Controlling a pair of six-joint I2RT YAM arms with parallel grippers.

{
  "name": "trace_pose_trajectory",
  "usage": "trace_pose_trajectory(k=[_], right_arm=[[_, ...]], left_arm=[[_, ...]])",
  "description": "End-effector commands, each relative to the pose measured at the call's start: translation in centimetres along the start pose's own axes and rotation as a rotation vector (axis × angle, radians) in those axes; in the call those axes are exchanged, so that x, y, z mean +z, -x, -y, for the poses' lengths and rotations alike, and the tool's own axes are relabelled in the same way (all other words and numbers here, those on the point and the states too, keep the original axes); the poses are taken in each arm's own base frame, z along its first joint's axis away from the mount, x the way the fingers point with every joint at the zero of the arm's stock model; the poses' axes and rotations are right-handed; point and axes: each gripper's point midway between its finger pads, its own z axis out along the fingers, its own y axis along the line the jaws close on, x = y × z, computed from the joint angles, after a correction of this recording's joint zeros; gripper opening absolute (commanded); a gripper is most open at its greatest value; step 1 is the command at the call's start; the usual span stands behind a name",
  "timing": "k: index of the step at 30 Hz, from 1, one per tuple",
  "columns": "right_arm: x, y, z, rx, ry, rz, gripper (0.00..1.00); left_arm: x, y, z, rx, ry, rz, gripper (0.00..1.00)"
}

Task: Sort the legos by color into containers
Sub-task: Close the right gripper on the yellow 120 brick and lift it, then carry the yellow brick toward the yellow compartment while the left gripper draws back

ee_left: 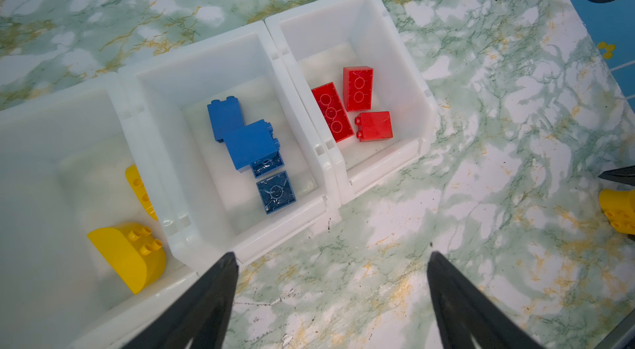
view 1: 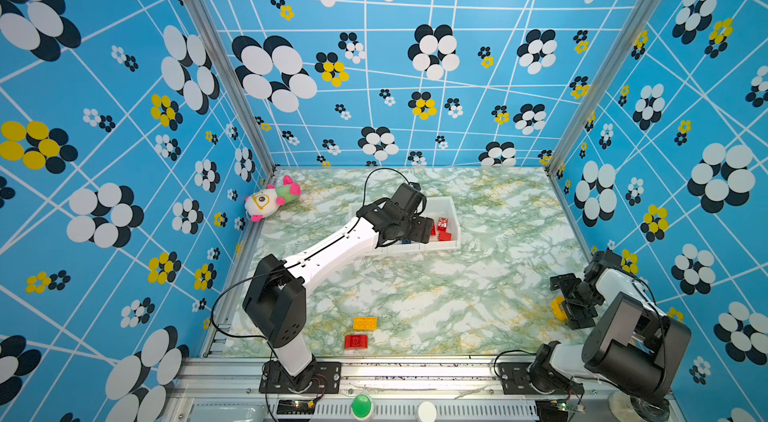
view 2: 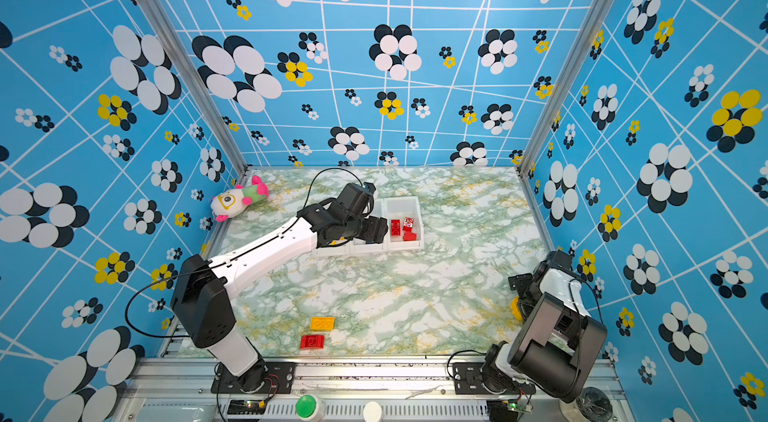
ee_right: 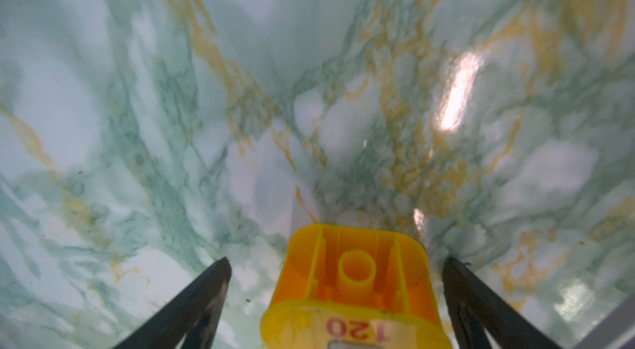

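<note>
Containers (ee_left: 271, 26): three joined white bins toward 12 o'clock on the marble table (view 1: 478, 308). One end bin holds three red bricks (ee_left: 359, 89), the middle bin holds blue bricks (ee_left: 245, 143), and the other end bin holds two yellow curved pieces (ee_left: 127, 254). In both top views the left arm (view 1: 332, 249) hides most of the row except the red bin.

Left gripper (ee_left: 331, 256): jaws wide apart, empty, hanging over the bins' near edge.

Right gripper (ee_right: 336, 261): jaws fully spread, straddling the yellow labelled piece (ee_right: 357, 282) at 4 o'clock, gaps either side, nothing clamped.

Loose at 6 o'clock: orange-yellow flat brick (view 1: 365, 322), with a red brick (view 1: 355, 342) just beside it.

Plush toy (view 1: 270, 200): 10 o'clock corner, well apart.
</note>
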Motion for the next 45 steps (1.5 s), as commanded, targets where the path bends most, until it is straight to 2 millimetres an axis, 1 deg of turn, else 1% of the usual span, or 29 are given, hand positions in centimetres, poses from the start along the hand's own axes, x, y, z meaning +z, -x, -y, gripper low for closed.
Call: trace_pose_trajectory(k=[1,5,11,20,28,32,38,43,45], right_arm=[[0.7,-0.3,-0.1,0.018,0.0,-0.036,0.99],[1.1,-0.6,-0.4,0.023,0.012,-0.062,0.96],[1.3,-0.7,-0.2,0.021,0.007,-0.061,0.91],[0.8,-0.4,-0.6,0.014,0.022,-0.048,0.79],[0.4,-0.4,-0.6,0.008,0.031,-0.039,0.7],[-0.2,-0.4,-0.8,-0.003,0.045,-0.029,0.67],[-1.9,-0.7,-1.5,-0.052,0.075,-0.012,0.64],[-3.6,-1.3,-2.3,-0.11,0.099,-0.001,0.62],[-4.2,-1.9,-2.6,-0.137,0.112,-0.006,0.62]], left_arm=[[0.4,0.3,-0.2,-0.017,0.002,-0.007,0.88],[0.5,0.3,-0.2,-0.019,0.005,-0.006,0.88],[0.5,0.5,-0.2,-0.025,0.006,-0.004,0.88],[0.4,0.7,-0.2,-0.029,0.01,0.004,0.88],[0.1,0.3,-0.5,-0.035,0.015,0.009,0.88],[0.0,0.0,-0.7,-0.035,0.018,0.008,0.88],[-0.7,-0.4,-1.1,-0.046,0.025,0.023,0.88],[-1.3,-1.2,-1.8,-0.067,0.037,0.032,0.88],[-1.6,-1.6,-2.1,-0.076,0.043,0.036,0.88]])
